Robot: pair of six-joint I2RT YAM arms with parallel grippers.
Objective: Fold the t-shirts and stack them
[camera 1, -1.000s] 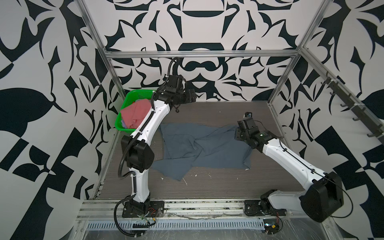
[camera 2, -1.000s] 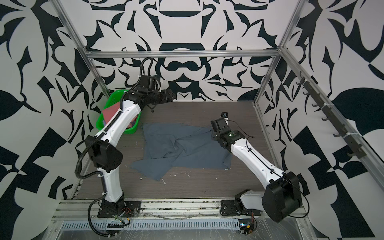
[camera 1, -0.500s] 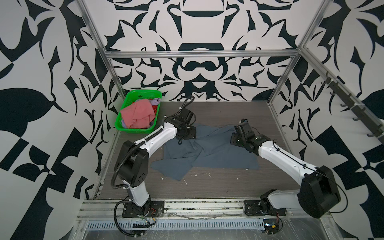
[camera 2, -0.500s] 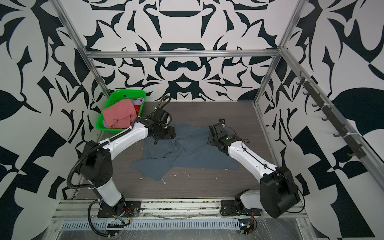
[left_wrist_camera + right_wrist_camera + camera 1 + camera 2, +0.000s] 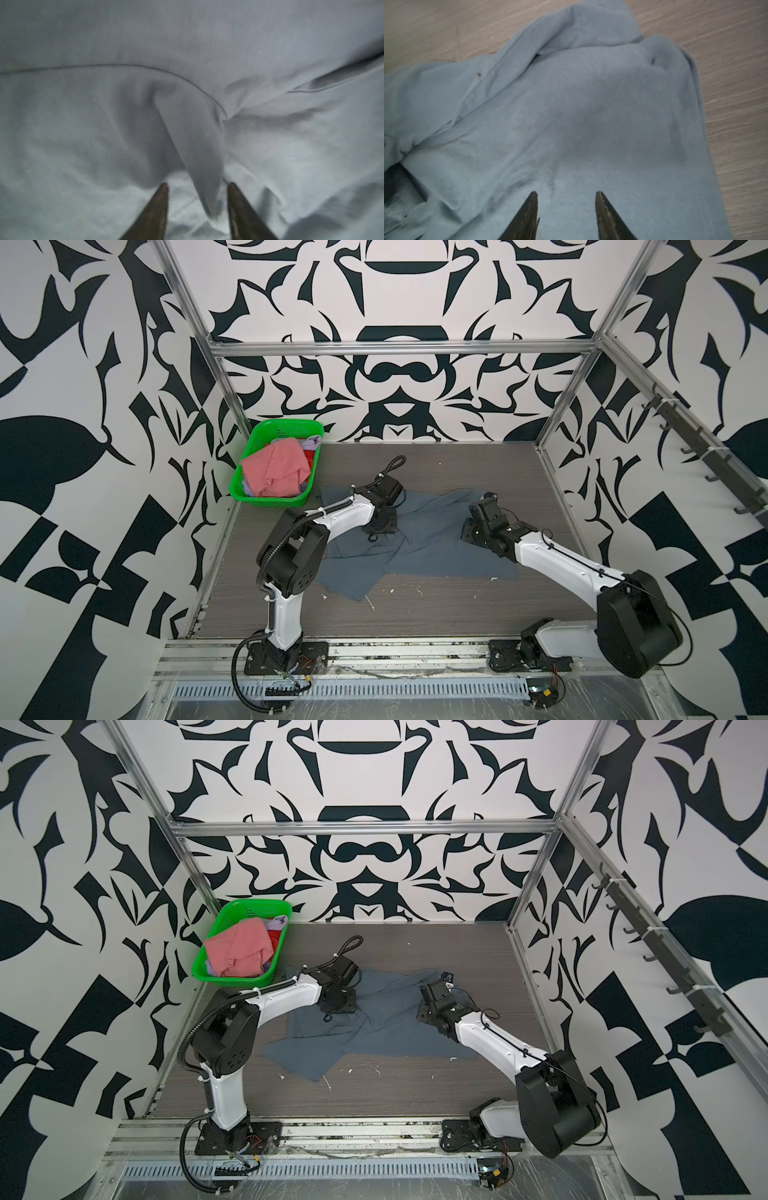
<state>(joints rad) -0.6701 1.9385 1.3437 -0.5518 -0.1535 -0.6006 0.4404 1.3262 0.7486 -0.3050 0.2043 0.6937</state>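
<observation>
Change: a second ago the left arm (image 5: pixel 345 514) was up by the green basket (image 5: pixel 266 499). It has since swung down onto the slate blue-grey t-shirt (image 5: pixel 419 543), at its rear left part. The left tool (image 5: pixel 197 185) is narrower than before but not shut. Its fingers are apart, and a raised ridge of cloth stands between them, against one finger and clear of the other. No pinch yet. The right arm (image 5: pixel 552 560) has slid slightly toward the middle. The right tool (image 5: pixel 566 194) is spread, tips low over flat cloth near the shirt's right edge, gripping nothing.

Meaning: I judge this the start of a grasp to lift and spread the shirt. It lies crumpled mid-surface with one corner flopped toward the front. No fold made, no stack begun.

Surroundings: the basket sits at the rear left of the surface (image 5: pixel 457 614). A salmon pink t-shirt (image 5: pixel 274 468) lies on top in it, with lavender cloth (image 5: pixel 311 443) and red cloth (image 5: pixel 311 456) behind. White scraps (image 5: pixel 370 603) dot the front.

Obstructions: nothing lies between the tools and the shirt. Risk: the ridge is thin and may slip out, or the tool may catch only one layer.
</observation>
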